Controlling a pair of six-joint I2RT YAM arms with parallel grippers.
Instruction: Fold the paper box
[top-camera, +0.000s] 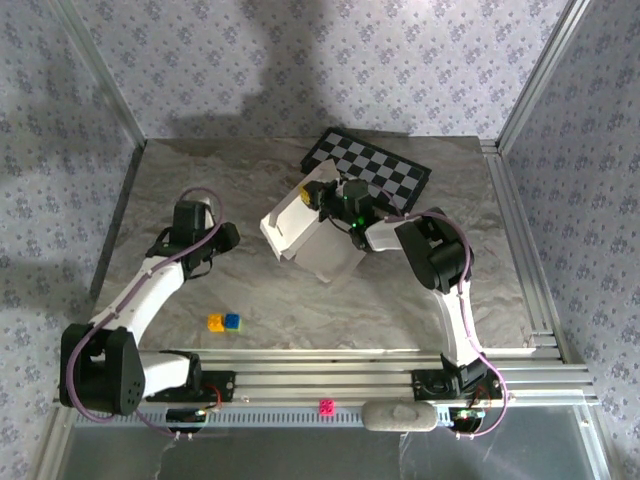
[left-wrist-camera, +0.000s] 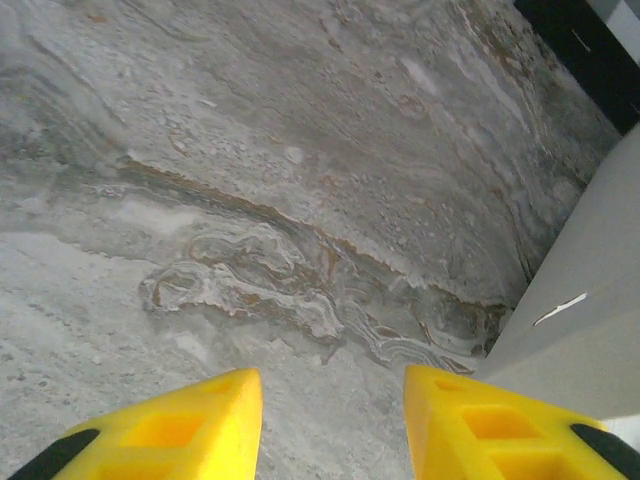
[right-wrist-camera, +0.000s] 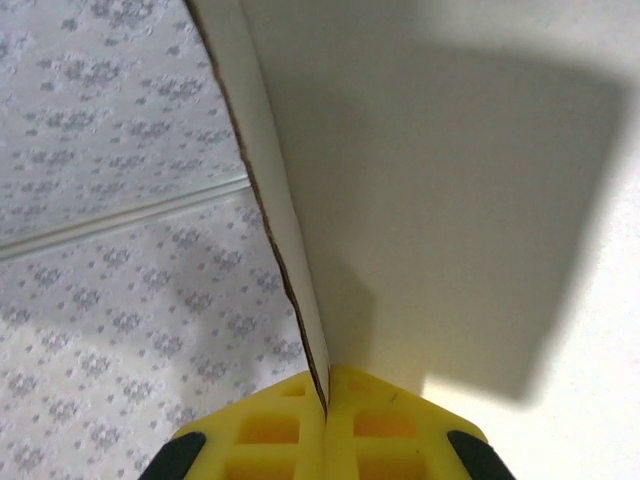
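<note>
The white paper box (top-camera: 318, 240) is held tilted above the middle of the table, partly folded, with raised flaps. My right gripper (top-camera: 318, 196) is shut on one flap edge near the top of the box. In the right wrist view the thin cardboard edge (right-wrist-camera: 290, 270) runs down between the closed yellow fingers (right-wrist-camera: 375, 425), and the white box panel (right-wrist-camera: 470, 180) spreads to the right. My left gripper (top-camera: 228, 237) hovers low over the marble tabletop just left of the box. Its yellow fingers (left-wrist-camera: 170, 425) stand open with bare table between them, and the box's side (left-wrist-camera: 590, 330) lies at the right.
A black-and-white checkered board (top-camera: 380, 170) lies behind the box at the back. Small yellow and blue cubes (top-camera: 224, 322) sit in front of the left arm. A pink cube (top-camera: 326, 406) rests on the front rail. Patterned walls and metal frame posts enclose the table.
</note>
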